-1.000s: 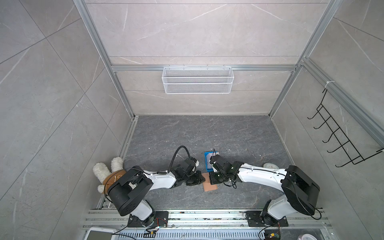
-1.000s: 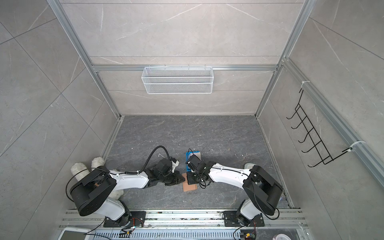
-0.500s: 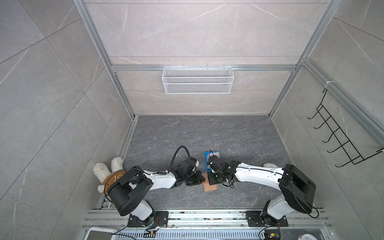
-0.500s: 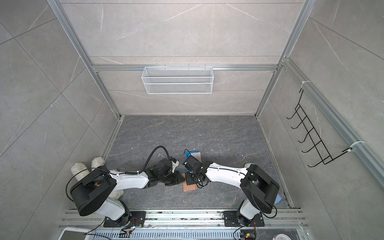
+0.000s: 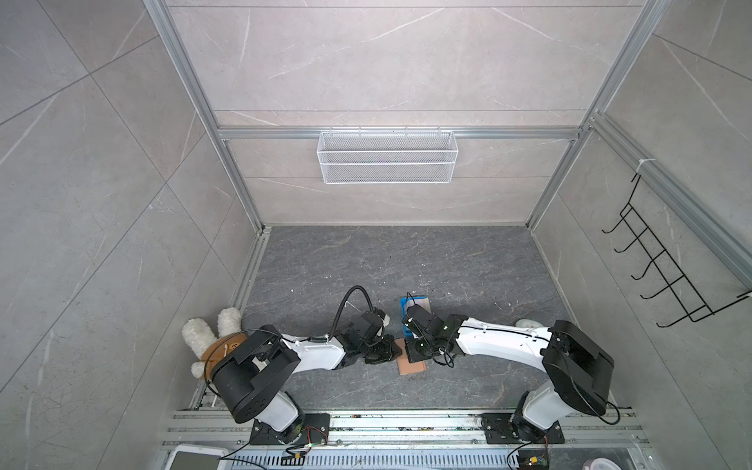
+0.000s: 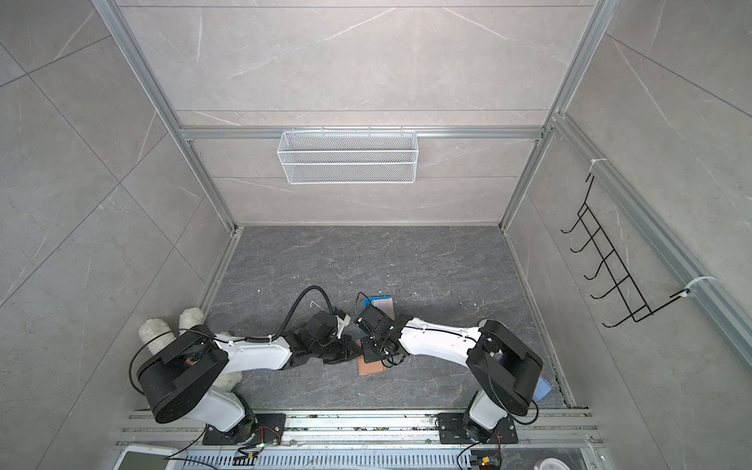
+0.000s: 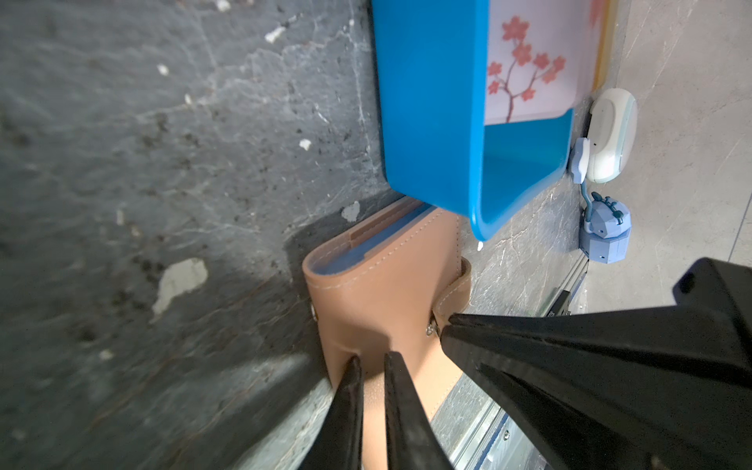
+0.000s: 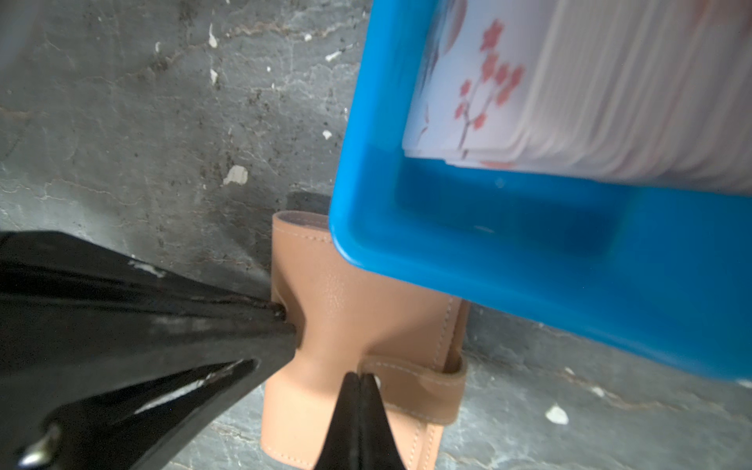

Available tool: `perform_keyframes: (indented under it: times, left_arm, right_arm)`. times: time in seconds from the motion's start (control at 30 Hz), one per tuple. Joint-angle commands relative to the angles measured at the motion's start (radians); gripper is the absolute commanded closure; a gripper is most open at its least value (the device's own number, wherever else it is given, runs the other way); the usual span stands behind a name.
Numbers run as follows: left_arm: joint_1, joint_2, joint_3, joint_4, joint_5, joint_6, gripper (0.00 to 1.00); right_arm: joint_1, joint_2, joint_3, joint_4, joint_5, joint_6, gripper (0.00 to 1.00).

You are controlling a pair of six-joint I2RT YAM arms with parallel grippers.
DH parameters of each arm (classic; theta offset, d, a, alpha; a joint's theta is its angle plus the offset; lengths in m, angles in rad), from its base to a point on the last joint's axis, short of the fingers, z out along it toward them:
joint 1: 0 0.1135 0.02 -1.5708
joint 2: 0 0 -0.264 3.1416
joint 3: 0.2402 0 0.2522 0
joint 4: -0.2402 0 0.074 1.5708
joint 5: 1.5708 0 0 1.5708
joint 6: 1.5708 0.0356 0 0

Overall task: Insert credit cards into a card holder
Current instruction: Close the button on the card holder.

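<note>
The tan holder (image 5: 411, 366) lies folded on the grey table (image 5: 366, 264), between the 2 arms' tips. The left pincer (image 7: 369, 360) is almost closed and nips the holder's edge, so the leather puckers. The right pincer (image 8: 359, 377) is fully closed, its tips against the end of the snap tab (image 8: 419, 386). The cards (image 7: 529, 61) sit stacked in a blue tray (image 7: 427, 101) just beyond the holder.

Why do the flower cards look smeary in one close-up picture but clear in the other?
Right wrist view: the credit cards in the blue tray are out of focus, probably too near the lens. Left wrist view: the blossom print is crisp, but the floor is soft, with a dark shadow beside the card holder. Both top views: even light, no strong shadows.
</note>
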Motion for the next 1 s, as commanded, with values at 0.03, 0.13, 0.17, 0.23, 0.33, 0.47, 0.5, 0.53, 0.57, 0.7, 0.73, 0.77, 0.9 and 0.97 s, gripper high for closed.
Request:
perform_keyframes:
  times: [0.03,0.13,0.17,0.23,0.33,0.47,0.5,0.53,0.57,0.7,0.73,0.77,0.9,0.97]
  left_arm:
    - [-0.016,0.017,-0.015,-0.018,-0.018,-0.011,0.85]
    - [-0.016,0.018,-0.013,-0.018,-0.018,-0.011,0.85]
    - [-0.015,0.019,-0.013,-0.018,-0.019,-0.010,0.85]
    - [-0.016,0.018,-0.015,-0.018,-0.018,-0.011,0.85]
    - [-0.015,0.016,-0.016,-0.018,-0.018,-0.013,0.84]
    - [-0.016,0.016,-0.018,-0.018,-0.020,-0.013,0.85]
    - [-0.016,0.016,-0.017,-0.018,-0.019,-0.014,0.85]
    - [-0.017,0.015,-0.017,-0.017,-0.019,-0.013,0.85]
    - [-0.017,0.015,-0.018,-0.017,-0.020,-0.014,0.85]
    - [-0.016,0.015,-0.017,-0.018,-0.019,-0.014,0.85]
    - [-0.017,0.015,-0.018,-0.018,-0.019,-0.013,0.85]
    - [-0.017,0.015,-0.017,-0.018,-0.018,-0.013,0.85]
    - [-0.017,0.010,-0.020,-0.018,-0.019,-0.014,0.85]
    - [-0.017,0.011,-0.023,-0.018,-0.021,-0.013,0.85]
  right_arm:
    - [0.021,0.056,-0.017,-0.047,-0.024,0.020,1.00]
    - [0.022,0.064,-0.016,-0.049,-0.025,0.022,1.00]
    - [0.021,0.066,-0.017,-0.050,-0.023,0.024,1.00]
    - [0.021,0.070,-0.017,-0.051,-0.023,0.026,1.00]
    - [0.022,0.075,-0.017,-0.055,-0.021,0.027,1.00]
    - [0.021,0.085,-0.018,-0.062,-0.009,0.034,1.00]
    - [0.021,0.084,-0.020,-0.062,-0.005,0.036,1.00]
    - [0.022,0.083,-0.021,-0.062,-0.003,0.039,1.00]
    - [0.021,0.083,-0.021,-0.063,0.001,0.040,1.00]
    - [0.022,0.090,-0.014,-0.087,0.020,0.049,1.00]
    - [0.021,0.097,-0.008,-0.099,0.028,0.052,1.00]
    - [0.021,0.102,-0.007,-0.108,0.032,0.054,1.00]
    - [0.021,0.100,-0.014,-0.112,0.046,0.071,1.00]
    - [0.019,0.098,-0.015,-0.117,0.053,0.077,1.00]
